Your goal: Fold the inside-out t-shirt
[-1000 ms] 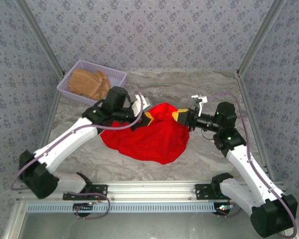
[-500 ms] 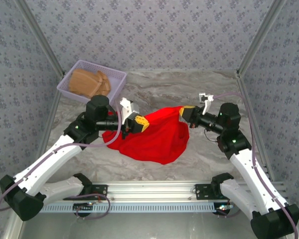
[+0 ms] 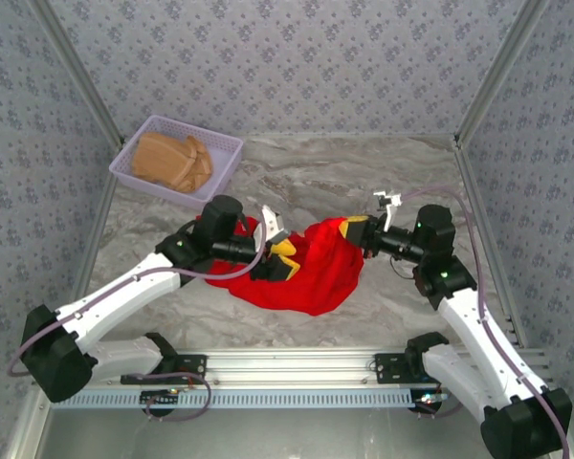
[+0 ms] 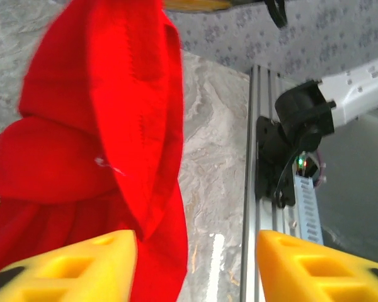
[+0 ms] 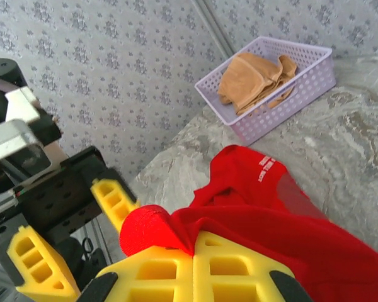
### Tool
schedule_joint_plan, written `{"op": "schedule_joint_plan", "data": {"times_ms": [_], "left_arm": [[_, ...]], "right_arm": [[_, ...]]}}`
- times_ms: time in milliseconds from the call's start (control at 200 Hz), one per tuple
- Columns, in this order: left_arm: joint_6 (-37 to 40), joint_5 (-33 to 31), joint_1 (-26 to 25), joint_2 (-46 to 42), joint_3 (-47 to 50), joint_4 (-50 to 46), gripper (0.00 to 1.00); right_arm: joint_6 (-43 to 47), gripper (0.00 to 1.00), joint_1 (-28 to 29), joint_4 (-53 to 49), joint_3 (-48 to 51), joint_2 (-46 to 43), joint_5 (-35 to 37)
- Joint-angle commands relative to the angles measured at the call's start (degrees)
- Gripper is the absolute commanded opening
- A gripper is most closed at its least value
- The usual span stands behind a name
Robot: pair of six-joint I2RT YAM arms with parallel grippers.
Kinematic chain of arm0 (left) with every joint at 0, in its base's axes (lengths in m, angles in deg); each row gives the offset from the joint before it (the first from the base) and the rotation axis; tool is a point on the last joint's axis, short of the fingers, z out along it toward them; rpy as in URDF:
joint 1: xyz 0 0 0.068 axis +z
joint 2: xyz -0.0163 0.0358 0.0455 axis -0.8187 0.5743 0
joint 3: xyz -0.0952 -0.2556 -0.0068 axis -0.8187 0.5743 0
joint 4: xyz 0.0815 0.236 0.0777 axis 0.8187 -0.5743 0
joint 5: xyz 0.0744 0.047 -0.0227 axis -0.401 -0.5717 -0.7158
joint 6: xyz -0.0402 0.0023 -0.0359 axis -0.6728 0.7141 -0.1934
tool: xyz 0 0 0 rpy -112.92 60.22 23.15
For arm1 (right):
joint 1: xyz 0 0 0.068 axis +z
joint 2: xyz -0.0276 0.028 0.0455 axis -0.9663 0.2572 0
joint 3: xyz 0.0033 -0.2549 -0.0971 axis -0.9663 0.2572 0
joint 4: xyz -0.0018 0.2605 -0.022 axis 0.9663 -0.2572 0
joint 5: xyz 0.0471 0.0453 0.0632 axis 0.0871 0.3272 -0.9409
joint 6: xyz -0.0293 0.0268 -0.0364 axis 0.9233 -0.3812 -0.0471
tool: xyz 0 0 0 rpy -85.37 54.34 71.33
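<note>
Aluminium rail (image 3: 297, 361), near edge of table (image 3: 316, 172): carries both arm bases.

Item 1. Inside-out t-shirt (image 3: 306, 277): bright red soft cloth in a bunched heap at mid-table, between the 2 grippers. 1 edge is lifted off the marbled surface. White lettering shows on a fold in the right wrist view.

Item 2. Left gripper (image 3: 282, 260): over the heap's left side. The yellow fingers stand apart and a hanging fold lies between them, unclamped. Risk: closing here would likely take several layers at once and lock the bunch in instead of spreading it.

Item 3. Right gripper (image 3: 356, 229): at the heap's upper right edge, fingers together on a small roll of the shirt. Risk: the bite looks shallow. With the left side unheld, a pull could slip the cloth free or drag the whole heap sideways.

Item 4. Lilac basket (image 3: 225, 143), far left: holds 1 tan folded garment (image 3: 172, 161), close to the shirt. Risk: low, unless the left arm swings wide.
</note>
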Motion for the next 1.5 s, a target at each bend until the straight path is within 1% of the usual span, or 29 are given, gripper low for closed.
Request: {"op": "schedule_joint_plan", "data": {"times_ms": [0, 40, 215, 300, 350, 400, 505, 560, 590, 635, 675, 715, 769, 849, 919, 969, 1064, 1159, 1259, 1314, 1374, 1494], "left_arm": [[-3.8, -4.7, 0.6, -2.5, 1.4, 6.9, 0.62], [-3.9, -5.6, 0.6, -1.6, 0.8, 6.8, 0.64], [-1.1, -4.2, -0.9, 7.6, -5.8, 3.8, 0.71], [-0.8, -2.9, -1.1, 11.6, -8.9, 4.1, 0.71], [-1.1, -1.1, -1.3, 13.8, -10.7, 4.5, 0.69], [-1.5, 0.3, -1.6, 15.7, -12.6, 4.4, 0.62], [-0.7, 1.7, -2.0, 18.4, -15.3, 1.1, 0.42], [-0.7, 2.1, -2.0, 18.6, -15.3, 0.8, 0.25], [-1.0, 2.4, -1.8, 18.4, -15.2, 1.1, 0.15], [-2.2, 2.3, -1.6, 17.7, -15.1, 1.8, 0.0], [-3.9, 1.5, -1.2, 16.4, -14.7, 2.8, 0.0], [-6.4, -0.6, -0.8, 14.5, -13.9, 4.2, 0.0], [-10.2, -4.9, -0.5, 11.7, -12.9, 5.7, 0.0], [-13.9, -10.4, -0.5, 8.3, -12.2, 5.4, 0.0], [-15.2, -13.6, -0.6, 6.8, -12.2, 3.8, 0.0], [-15.7, -16.1, -0.8, 6.4, -12.3, 2.7, 0.0], [-16.5, -19.3, -0.8, 5.8, -12.6, 1.7, 0.0], [-17.3, -20.1, -0.9, 5.9, -13.0, 0.9, 0.0], [-17.7, -20.5, -1.1, 5.8, -13.6, -0.1, 0.0], [-17.2, -19.3, -1.4, 5.6, -13.6, -0.2, 0.0], [-15.7, -16.7, -1.8, 5.2, -13.2, -0.6, 0.0], [-12.3, -12.2, -3.9, 4.6, -10.0, -4.5, 0.0]], "right_arm": [[2.5, 0.0, -0.1, -1.6, 1.3, -1.4, -3.3], [2.5, 0.0, 0.0, -1.9, 1.5, -1.4, -3.4], [2.4, 0.0, 0.0, -1.3, 0.8, -0.6, -3.5], [2.2, 0.0, 0.1, -0.9, 0.7, -0.1, -3.7], [2.3, 0.0, 0.1, -0.8, 0.6, 0.0, -3.6], [2.4, 0.0, 0.1, -1.0, 0.7, -0.1, -3.4], [2.8, 0.0, 0.1, -1.6, 0.3, -0.4, -3.0], [3.4, 0.0, 0.1, -2.6, -0.1, -0.4, -2.3], [3.8, 0.0, 0.1, -3.5, -0.5, -0.3, -1.6], [3.9, 0.0, 0.2, -4.8, -1.2, 0.0, 0.7], [4.1, 0.0, 0.2, -7.4, -2.3, 0.5, 3.7], [5.2, 0.0, 0.2, -12.6, -3.8, 1.2, 7.9], [5.7, 0.0, 0.2, -20.2, -6.2, 2.2, 16.9], [7.0, 0.11, 1.0, -29.0, -9.4, 3.7, 27.0], [7.9, 0.18, 2.6, -32.2, -10.8, 4.4, 31.7], [8.5, 0.24, 3.8, -33.2, -11.4, 4.6, 33.0], [9.6, 0.32, 6.0, -32.4, -11.7, 3.9, 31.1], [11.1, 0.36, 8.8, -31.2, -11.3, 2.6, 27.0], [12.6, 0.39, 12.6, -30.3, -10.4, 1.5, 25.4], [12.7, 0.41, 13.7, -30.3, -10.0, 0.9, 27.8], [11.8, 0.43, 13.7, -31.7, -10.1, 0.8, 30.8], [11.6, 0.43, 11.0, -37.1, -12.6, 3.3, 41.9]]}}
